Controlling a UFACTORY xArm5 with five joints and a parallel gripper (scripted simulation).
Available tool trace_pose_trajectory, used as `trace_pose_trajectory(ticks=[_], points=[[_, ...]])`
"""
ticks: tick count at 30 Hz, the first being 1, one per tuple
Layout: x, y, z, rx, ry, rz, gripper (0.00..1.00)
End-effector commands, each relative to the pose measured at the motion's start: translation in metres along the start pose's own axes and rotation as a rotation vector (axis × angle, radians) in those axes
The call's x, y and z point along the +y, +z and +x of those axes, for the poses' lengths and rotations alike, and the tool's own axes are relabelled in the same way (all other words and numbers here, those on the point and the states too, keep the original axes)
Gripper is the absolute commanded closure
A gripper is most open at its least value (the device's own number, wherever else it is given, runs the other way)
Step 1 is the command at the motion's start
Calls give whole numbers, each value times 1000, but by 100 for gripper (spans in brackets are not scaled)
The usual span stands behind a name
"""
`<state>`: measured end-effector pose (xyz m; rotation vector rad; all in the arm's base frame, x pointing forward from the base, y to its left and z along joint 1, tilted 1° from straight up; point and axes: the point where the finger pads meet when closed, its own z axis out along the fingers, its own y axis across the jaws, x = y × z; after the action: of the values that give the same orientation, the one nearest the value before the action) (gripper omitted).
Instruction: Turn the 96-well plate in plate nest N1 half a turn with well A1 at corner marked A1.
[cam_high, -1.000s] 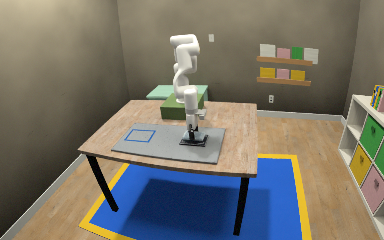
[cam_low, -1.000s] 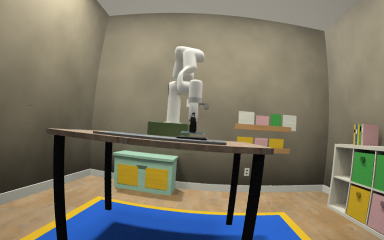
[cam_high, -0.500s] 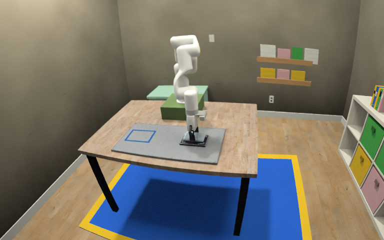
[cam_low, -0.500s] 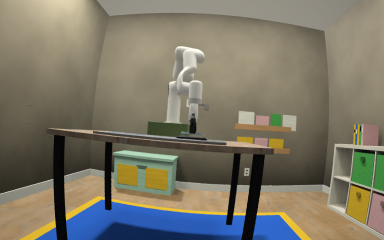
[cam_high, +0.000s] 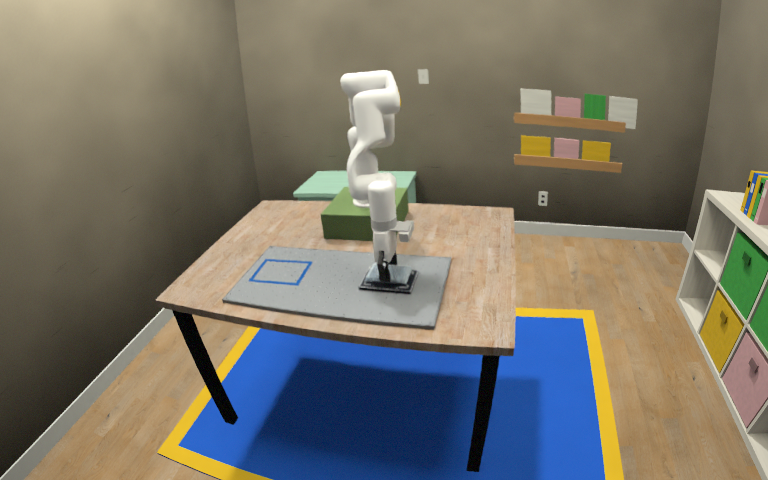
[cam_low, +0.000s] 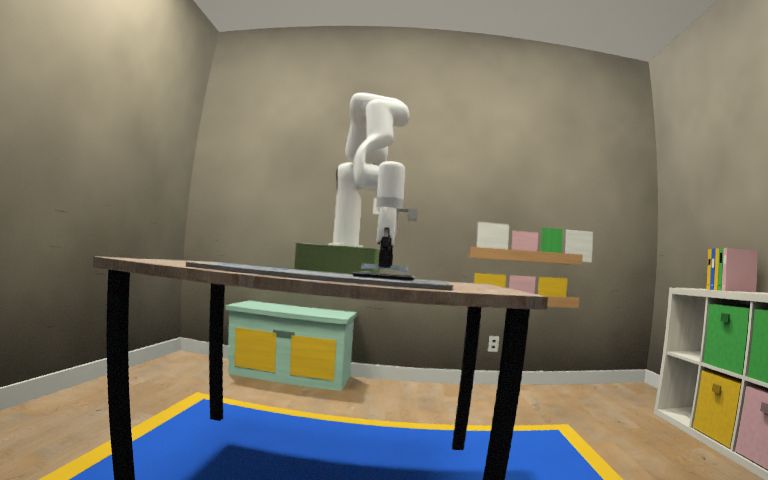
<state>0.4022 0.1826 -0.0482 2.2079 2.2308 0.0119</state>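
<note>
The pale 96-well plate [cam_high: 391,275] is gripped across its width by my gripper [cam_high: 385,272], which is shut on it. The plate hangs level just above the black plate nest N1 [cam_high: 388,284] on the right part of the grey mat [cam_high: 339,284]. In the side view the plate [cam_low: 385,269] shows as a thin pale slab a small gap above the dark nest [cam_low: 383,277], with the gripper [cam_low: 385,257] straight above it. The cut-off corner and the A1 mark are too small to tell.
A blue outlined rectangle [cam_high: 280,271] is drawn on the mat's left part. The arm stands on a green block [cam_high: 362,215] at the table's back. The table's right edge [cam_high: 506,283] is near the mat's right end.
</note>
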Motion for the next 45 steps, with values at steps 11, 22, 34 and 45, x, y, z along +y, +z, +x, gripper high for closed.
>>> trace_pose_trajectory(ticks=[11, 22, 34, 45], points=[[1, 1, 1, -5, 0, -6, 100], [1, 3, 1, -5, 0, -6, 100], [1, 4, 1, -5, 0, -6, 100], [1, 6, 1, -5, 0, -6, 100]])
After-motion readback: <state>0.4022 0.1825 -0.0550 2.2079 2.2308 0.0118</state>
